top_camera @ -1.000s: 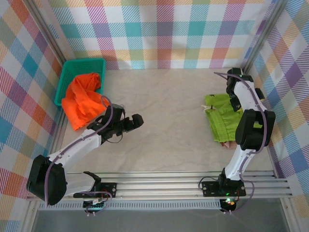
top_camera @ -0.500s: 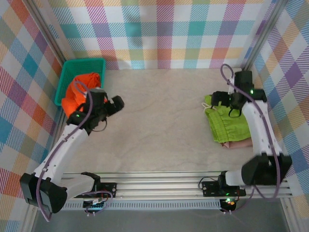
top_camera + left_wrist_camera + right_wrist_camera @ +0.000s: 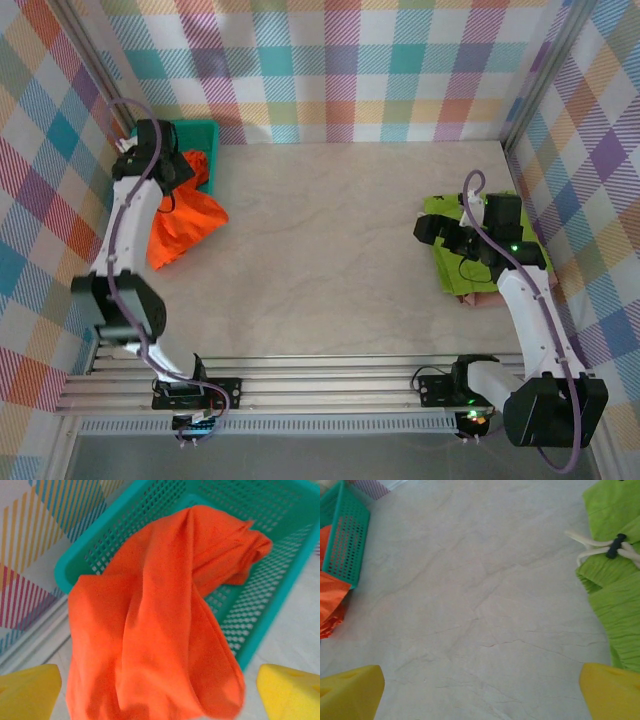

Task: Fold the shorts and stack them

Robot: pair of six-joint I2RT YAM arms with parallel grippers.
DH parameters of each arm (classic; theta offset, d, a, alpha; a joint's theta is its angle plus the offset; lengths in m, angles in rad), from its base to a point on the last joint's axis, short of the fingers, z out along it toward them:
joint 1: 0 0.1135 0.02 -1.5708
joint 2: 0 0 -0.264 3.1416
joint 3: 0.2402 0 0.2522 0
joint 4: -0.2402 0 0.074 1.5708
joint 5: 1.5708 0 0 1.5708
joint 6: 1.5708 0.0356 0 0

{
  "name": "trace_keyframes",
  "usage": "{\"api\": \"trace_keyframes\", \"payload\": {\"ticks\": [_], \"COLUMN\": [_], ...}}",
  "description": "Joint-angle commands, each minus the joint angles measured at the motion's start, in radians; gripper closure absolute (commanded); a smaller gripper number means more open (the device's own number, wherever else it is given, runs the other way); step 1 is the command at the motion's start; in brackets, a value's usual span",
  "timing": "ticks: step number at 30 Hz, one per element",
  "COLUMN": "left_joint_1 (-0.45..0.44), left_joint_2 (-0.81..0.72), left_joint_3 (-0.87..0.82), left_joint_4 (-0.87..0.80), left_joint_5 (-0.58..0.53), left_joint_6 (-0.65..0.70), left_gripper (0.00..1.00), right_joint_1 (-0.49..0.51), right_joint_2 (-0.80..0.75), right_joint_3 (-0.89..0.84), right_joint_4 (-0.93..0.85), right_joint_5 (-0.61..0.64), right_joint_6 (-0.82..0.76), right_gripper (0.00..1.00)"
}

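Left gripper (image 3: 163, 168) is hanging with its jaws spread wide over the far left corner, grasping nothing; in the left wrist view its yellow fingertips (image 3: 27, 692) are flanking the cloth below without pinching it. The right gripper (image 3: 430, 232) is likewise standing released and empty, sitting just beside the left edge of the pile on the right side.

The pale marbled table (image 3: 320, 230) is carrying everything. The orange shorts (image 3: 185, 220) are spilling in a crumpled heap out of the teal basket (image 3: 203, 132), with one end lying inside it and the rest draping over its near rim onto the table. The green shorts (image 3: 455, 265) are lying folded on the right side, well apart from the orange pair. The pink shorts (image 3: 487, 297) are lying underneath the green ones, with a strip peeking out at the near edge. In the right wrist view a white drawstring (image 3: 592, 544) is trailing across the green waistband, and a small dark toggle (image 3: 618, 544) is gathering its cords.
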Motion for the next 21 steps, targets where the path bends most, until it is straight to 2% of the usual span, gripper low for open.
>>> {"api": "trace_keyframes", "payload": {"ticks": [1,9,15,21], "left_joint_1": [0.015,0.023,0.03,0.031], "left_joint_2": [0.145,0.481,0.556,0.483], "left_joint_3": [0.139,0.377,0.408,0.461], "left_joint_4": [-0.089,-0.218,-0.212,-0.221], "left_joint_5": [-0.056,-0.063,-0.024,0.01], "left_joint_6": [0.057,0.058,0.04,0.038], "left_gripper": [0.01,0.1,0.46,0.92], "right_joint_1": [-0.001,0.0,0.0,0.0], "right_joint_2": [-0.025,-0.041,-0.033,-0.043], "right_joint_3": [-0.01,-0.012,-0.016,-0.022], "right_joint_4": [0.053,0.044,0.038,0.037], "right_joint_5": [-0.072,-0.045,-0.042,-0.039], "right_joint_6": [0.022,0.01,0.01,0.013], "right_gripper": [0.01,0.01,0.01,0.01]}}
